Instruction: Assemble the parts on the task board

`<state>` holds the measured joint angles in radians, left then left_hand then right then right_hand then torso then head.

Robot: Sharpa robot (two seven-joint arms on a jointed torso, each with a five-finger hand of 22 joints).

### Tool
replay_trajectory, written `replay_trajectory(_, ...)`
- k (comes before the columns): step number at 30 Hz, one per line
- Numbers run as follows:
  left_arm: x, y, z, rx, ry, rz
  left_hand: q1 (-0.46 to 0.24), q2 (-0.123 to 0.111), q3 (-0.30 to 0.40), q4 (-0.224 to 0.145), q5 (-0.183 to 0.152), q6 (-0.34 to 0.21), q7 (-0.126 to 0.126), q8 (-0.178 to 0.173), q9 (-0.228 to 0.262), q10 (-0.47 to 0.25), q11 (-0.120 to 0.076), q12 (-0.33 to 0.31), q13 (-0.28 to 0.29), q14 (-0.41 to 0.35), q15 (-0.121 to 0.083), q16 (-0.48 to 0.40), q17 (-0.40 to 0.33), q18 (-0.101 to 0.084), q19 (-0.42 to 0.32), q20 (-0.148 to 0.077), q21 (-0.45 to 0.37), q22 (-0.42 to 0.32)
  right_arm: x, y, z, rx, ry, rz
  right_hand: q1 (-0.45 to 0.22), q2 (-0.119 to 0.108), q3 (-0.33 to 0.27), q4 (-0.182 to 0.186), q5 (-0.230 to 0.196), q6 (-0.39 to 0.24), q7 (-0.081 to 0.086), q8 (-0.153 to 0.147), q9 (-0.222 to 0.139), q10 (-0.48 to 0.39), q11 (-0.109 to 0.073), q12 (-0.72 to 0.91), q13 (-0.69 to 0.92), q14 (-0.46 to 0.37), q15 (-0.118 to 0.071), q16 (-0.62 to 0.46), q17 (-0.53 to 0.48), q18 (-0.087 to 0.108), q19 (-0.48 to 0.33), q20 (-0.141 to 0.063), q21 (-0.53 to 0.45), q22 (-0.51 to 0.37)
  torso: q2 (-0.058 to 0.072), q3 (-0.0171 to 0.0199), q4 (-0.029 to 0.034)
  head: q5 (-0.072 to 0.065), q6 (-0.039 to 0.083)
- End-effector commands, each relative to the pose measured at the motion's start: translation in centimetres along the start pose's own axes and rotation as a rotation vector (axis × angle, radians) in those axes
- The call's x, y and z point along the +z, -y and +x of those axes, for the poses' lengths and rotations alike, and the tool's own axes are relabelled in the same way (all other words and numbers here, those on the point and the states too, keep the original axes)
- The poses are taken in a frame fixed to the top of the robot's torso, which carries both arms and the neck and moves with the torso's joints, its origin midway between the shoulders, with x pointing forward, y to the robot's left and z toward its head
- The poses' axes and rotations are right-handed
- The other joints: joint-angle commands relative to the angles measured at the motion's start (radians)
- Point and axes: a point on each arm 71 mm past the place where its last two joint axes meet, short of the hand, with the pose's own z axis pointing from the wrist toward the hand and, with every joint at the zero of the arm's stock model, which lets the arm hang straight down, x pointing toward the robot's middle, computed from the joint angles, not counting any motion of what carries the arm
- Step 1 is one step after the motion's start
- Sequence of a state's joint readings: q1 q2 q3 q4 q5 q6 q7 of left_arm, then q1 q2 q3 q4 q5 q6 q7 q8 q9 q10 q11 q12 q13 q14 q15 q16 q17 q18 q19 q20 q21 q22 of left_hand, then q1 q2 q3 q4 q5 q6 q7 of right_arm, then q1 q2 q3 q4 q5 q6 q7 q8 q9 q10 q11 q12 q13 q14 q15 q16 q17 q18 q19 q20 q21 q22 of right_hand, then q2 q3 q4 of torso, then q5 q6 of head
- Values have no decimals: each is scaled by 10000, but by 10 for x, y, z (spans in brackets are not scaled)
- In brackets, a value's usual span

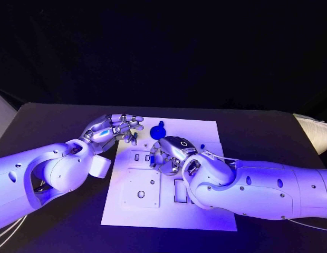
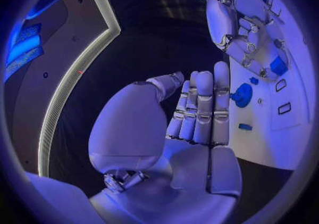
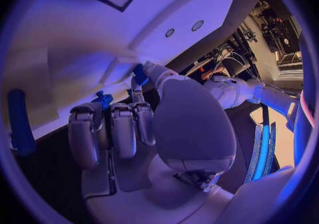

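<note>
My left arm (image 1: 34,174) reaches in from the left with its forearm angled up toward the middle, and my left hand (image 1: 112,128) sits at the end of it with fingers apart and extended, nothing between them. From the left wrist view I see those fingers (image 2: 202,107) held straight and side by side, thumb set off to one side. My right arm (image 1: 262,190) comes in from the right, forearm lying low across the front. My right hand (image 1: 171,153) is turned downward with its fingers (image 3: 113,128) curled in; I cannot tell whether they hold anything.
</note>
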<state>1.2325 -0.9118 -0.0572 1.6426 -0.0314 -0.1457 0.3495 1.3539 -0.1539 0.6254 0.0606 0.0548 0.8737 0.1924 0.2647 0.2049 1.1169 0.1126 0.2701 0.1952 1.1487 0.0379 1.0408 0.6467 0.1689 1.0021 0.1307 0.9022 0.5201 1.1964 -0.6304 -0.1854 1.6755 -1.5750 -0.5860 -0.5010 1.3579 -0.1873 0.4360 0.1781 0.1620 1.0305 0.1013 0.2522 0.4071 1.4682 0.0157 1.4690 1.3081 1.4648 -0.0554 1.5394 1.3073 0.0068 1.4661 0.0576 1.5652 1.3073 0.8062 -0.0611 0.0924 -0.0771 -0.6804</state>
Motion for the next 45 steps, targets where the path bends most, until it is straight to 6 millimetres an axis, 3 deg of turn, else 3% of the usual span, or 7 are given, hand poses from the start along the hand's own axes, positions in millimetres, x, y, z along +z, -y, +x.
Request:
replay_trajectory(1,1,0,3,-114,-235,8,42,33,44,-5,-8,-56,23,-18,10,-76,8,69,11,-98,-6,66,-13,149,-92,1,37,12,1,0,-1,-237,202,-91,5,38,2,44,3,168,-145,392,625,367,-56,-54,1839,890,0,-37,1918,-68,1047,-46,56,2635,1,0,6,-6,11)
replay_trajectory(31,1,-1,3,-120,-305,-55,27,33,44,-8,-9,-58,26,-18,15,-85,13,73,19,-104,-2,72,-17,148,-115,4,67,28,5,0,5,-253,31,-82,-80,-78,-18,68,18,87,-125,433,624,322,-48,-130,1790,884,2,-52,1892,-62,1036,-49,35,2620,2,8,-8,17,-31)
replay_trajectory(35,1,-1,3,-116,-304,-58,27,33,44,-8,-9,-58,26,-18,15,-85,13,73,19,-104,-2,72,-17,148,-115,4,67,28,5,0,6,-190,25,-103,-251,-239,-77,169,-68,-266,11,322,542,221,57,-282,1690,871,75,-84,1836,-41,996,-10,-40,2566,5,9,-11,22,-26)
replay_trajectory(40,1,-1,3,-115,-306,-63,20,35,50,-15,-8,-62,26,-18,20,-98,14,76,27,-117,1,75,-22,148,-142,7,94,42,5,1,6,-151,0,-109,-457,-438,-353,407,-758,-813,246,84,363,-36,270,-660,1435,851,259,-129,1763,-13,942,147,-145,2493,8,10,-17,22,-37)
replay_trajectory(45,1,-1,2,-110,-307,-75,20,35,50,-15,-8,-62,26,-18,20,-98,14,76,27,-117,1,75,-22,148,-142,7,94,42,5,2,6,-157,-32,-89,-451,-465,-491,492,-904,-940,299,24,304,-160,322,-838,1311,848,307,-137,1751,-3,923,202,-184,2467,8,10,-10,17,-29)
